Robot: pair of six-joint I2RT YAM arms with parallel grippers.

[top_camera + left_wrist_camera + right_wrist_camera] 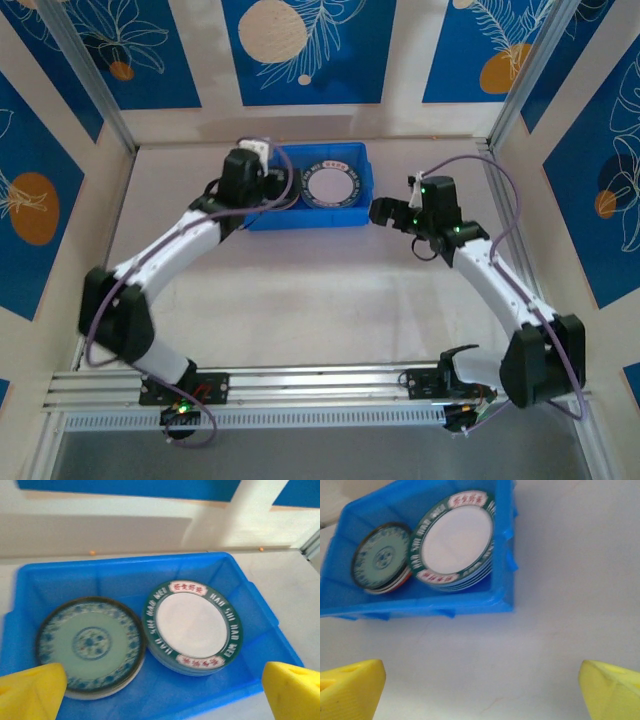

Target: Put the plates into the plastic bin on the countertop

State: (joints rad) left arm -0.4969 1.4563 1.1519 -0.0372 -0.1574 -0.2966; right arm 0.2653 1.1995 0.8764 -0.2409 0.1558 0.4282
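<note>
two stacks of plates [192, 627] sit side by side inside the plastic bin [125, 560] on the desk [560, 580]. the left gripper [161, 692] over the bin and the right gripper [480, 690] beside it both gape, empty. plates look stiff, glossy, chip-prone: pinch at the rim.

We see a bright blue plastic bin [30, 590]. At nine o'clock in it, the pale green plate [90, 642] has blue floral sprigs, a blue central medallion and a dark rim. At three o'clock, the white plate [192, 625] has a dark green band with white lettering, and red-on-white cartouches at twelve and six. The fingers [30, 692] of the left gripper [164, 695] are yellow. The countertop [320, 300] is off-white. The wall panels [340, 70] are deep blue with white leaf outlines and cream and orange discs.
</note>
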